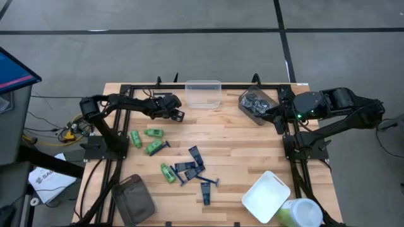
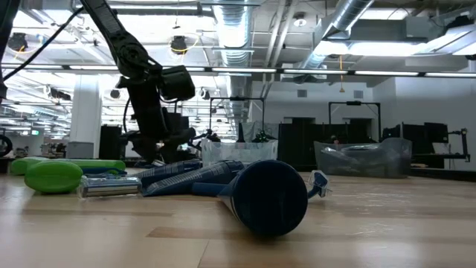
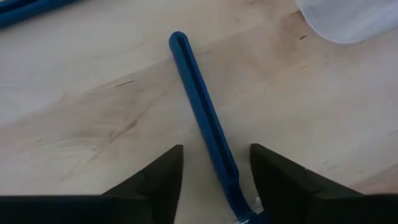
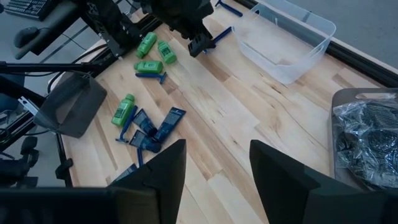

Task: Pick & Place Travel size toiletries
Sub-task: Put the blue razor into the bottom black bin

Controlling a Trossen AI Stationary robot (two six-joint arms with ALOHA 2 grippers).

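Observation:
A thin blue razor point(image 3: 198, 102) lies flat on the wooden table just left of the clear tub point(image 1: 203, 93). My left gripper point(image 3: 216, 149) is low over it and open. One finger stands on each side of the razor's handle near the head end, with a gap on both sides. The right wrist view shows the same gripper point(image 4: 202, 42) and razor point(image 4: 221, 33). Green mini bottles point(image 1: 153, 147), navy tubes point(image 1: 196, 154) and more razors point(image 1: 208, 181) lie scattered mid-table. My right gripper point(image 4: 217, 146) hangs open high over the table's right side.
A grey tray holding a bag of round discs point(image 1: 255, 104) sits at the far right. A white tub point(image 1: 266, 197) stands near right, and a grey-brown tub point(image 1: 134, 198) near left. Another razor point(image 4: 230, 7) lies beyond the left gripper.

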